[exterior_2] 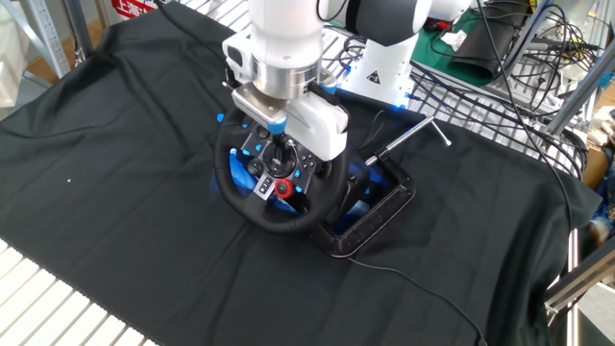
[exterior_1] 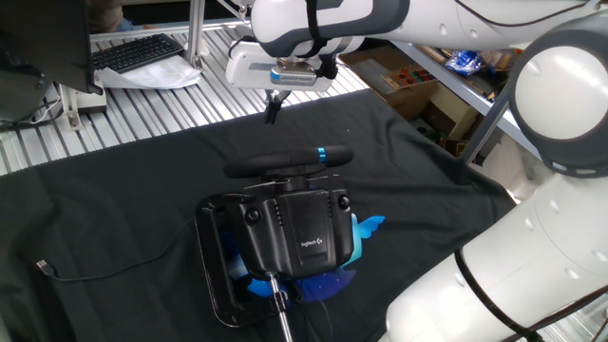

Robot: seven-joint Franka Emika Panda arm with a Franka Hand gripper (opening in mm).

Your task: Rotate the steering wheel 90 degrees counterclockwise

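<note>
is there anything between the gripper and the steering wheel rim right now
Nothing visible. The gripper hangs in open air above and behind the steering wheel, with only black cloth beneath the gap. In the other fixed view it overlaps the wheel's hub, so the clearance cannot be judged there.
</note>
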